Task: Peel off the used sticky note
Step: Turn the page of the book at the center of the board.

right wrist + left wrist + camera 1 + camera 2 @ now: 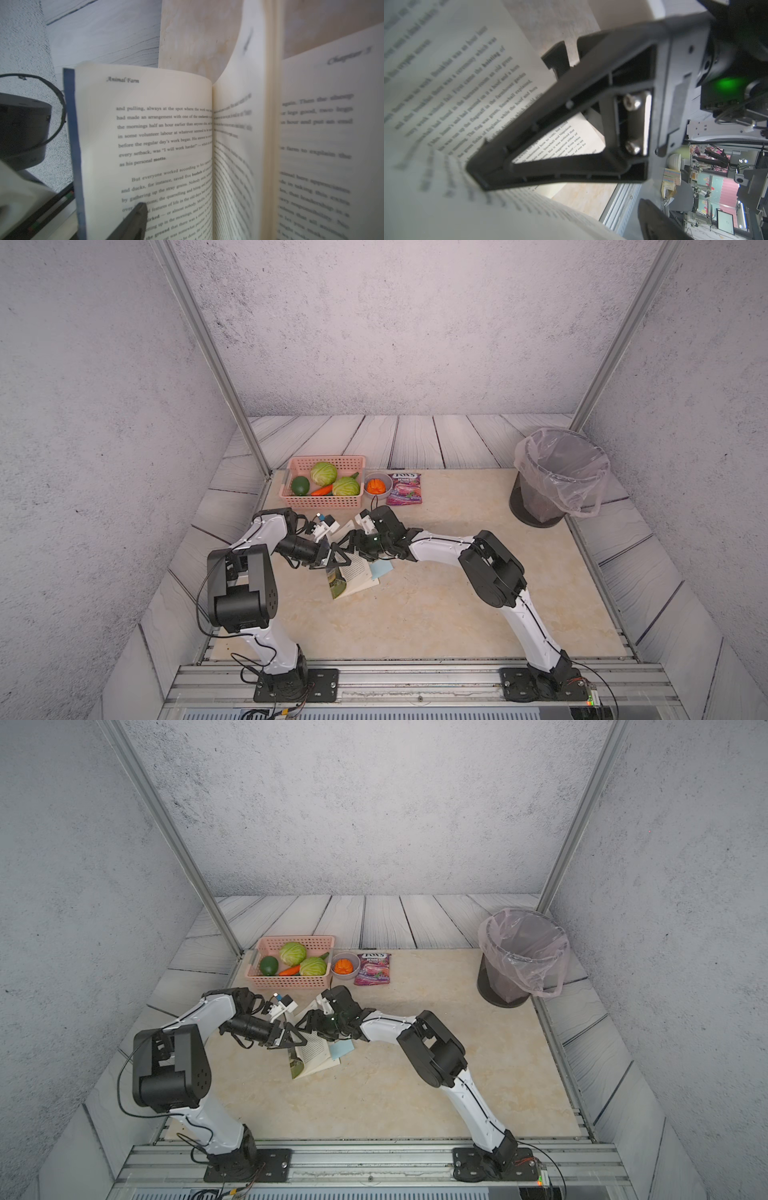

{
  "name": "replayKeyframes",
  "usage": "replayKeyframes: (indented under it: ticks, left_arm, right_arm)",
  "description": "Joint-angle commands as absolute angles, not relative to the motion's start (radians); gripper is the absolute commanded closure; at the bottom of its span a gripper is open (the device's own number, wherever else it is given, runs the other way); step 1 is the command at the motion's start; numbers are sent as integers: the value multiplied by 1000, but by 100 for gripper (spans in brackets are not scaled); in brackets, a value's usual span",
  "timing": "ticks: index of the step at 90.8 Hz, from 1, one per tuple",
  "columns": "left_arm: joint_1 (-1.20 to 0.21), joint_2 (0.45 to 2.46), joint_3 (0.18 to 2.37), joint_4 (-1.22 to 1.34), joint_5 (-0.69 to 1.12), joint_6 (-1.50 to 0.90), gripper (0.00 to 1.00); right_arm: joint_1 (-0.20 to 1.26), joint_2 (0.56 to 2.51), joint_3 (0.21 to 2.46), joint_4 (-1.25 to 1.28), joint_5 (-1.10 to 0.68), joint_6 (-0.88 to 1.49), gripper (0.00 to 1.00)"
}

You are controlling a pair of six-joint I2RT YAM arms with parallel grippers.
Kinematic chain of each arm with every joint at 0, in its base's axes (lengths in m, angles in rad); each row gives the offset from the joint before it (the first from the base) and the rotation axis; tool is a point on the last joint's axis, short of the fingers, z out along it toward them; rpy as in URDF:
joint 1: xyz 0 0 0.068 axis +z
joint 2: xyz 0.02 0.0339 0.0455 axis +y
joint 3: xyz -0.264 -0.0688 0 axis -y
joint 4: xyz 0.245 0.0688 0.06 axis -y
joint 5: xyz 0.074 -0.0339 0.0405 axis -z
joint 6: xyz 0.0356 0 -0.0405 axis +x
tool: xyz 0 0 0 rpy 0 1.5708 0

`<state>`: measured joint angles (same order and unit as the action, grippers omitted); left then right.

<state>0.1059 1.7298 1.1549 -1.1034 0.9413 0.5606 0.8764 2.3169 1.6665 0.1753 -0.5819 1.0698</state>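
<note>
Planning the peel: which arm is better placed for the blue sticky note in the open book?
Right. The pale blue paper sticky note juts from the open paperback book beside the right gripper; the left gripper is farther.

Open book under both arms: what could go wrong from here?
The right end effector has a fingertip on a page, not on the blue sticky note jutting from the book; closing may crease paper instead. Loose upright pages could flop over and hide the note.
</note>
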Motion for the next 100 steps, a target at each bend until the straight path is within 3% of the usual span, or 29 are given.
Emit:
replayKeyframes:
  ticks: [1,4,100]
  left_arm:
    - [98,1707,1165,-1120,984,580,5]
    - [100,1707,1164,-1117,981,577,0]
    - [113,1704,1153,-1070,988,567,2]
  right_arm:
    - [884,2256,1688,173,-603,1058,30]
    - [884,2254,1686,176,-608,1061,30]
    - [887,2267,1629,268,-693,1110,30]
